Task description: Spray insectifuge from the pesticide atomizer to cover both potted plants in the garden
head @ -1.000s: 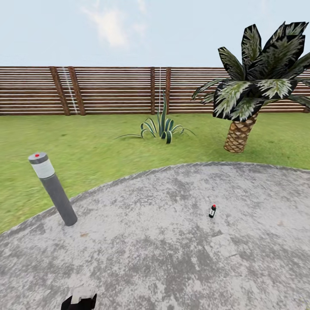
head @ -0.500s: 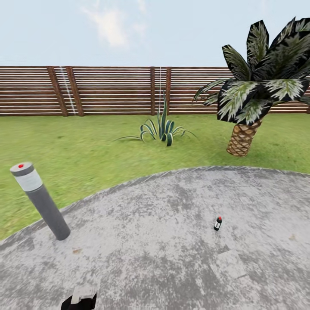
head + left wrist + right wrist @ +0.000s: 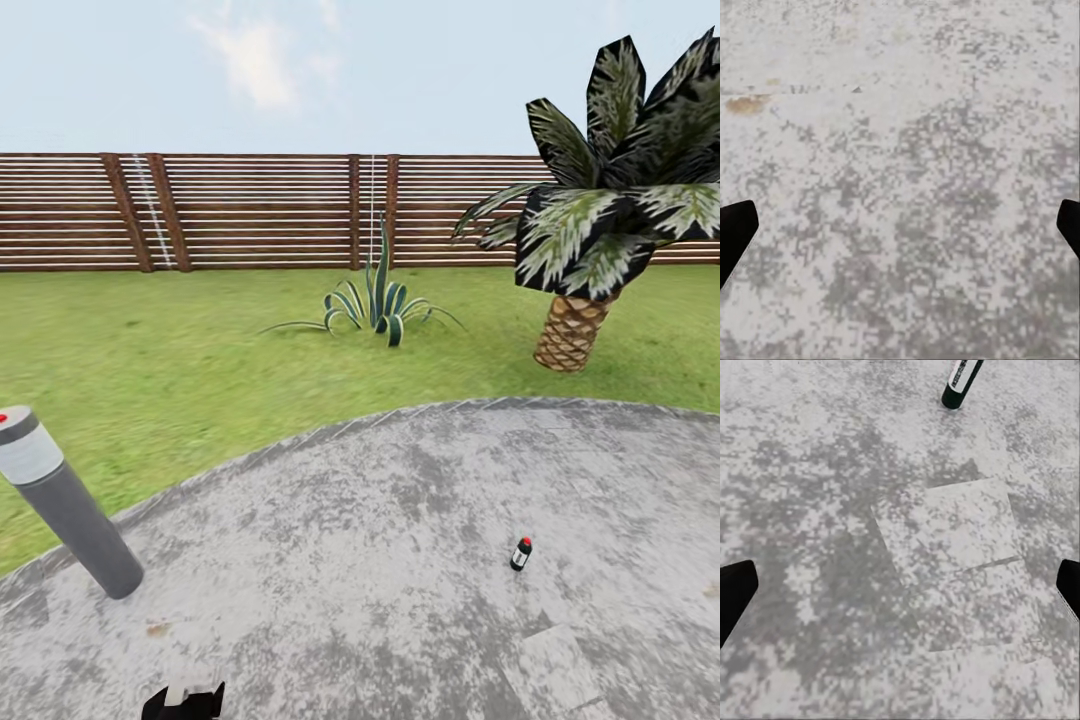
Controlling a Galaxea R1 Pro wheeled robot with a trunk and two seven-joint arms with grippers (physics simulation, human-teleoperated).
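Both grippers hang wide open and empty, left gripper (image 3: pixel 900 232) and right gripper (image 3: pixel 900 592), over the mottled grey patio (image 3: pixel 380 560). Ahead of the right gripper the pesticide atomizer (image 3: pixel 961 382) stands upright on the stone; lawn (image 3: pixel 200 350) and slatted fence (image 3: pixel 260 210) lie beyond.

Mottled grey and white stone patio (image 3: pixel 350 560), bright green lawn (image 3: pixel 200 350), brown slatted fence (image 3: pixel 250 210), dark-green bottle (image 3: pixel 521 553) with white patch and red top, grey bollard (image 3: pixel 65 505) with white band, green-white striped spiky clump (image 3: pixel 375 300), pale blue sky.
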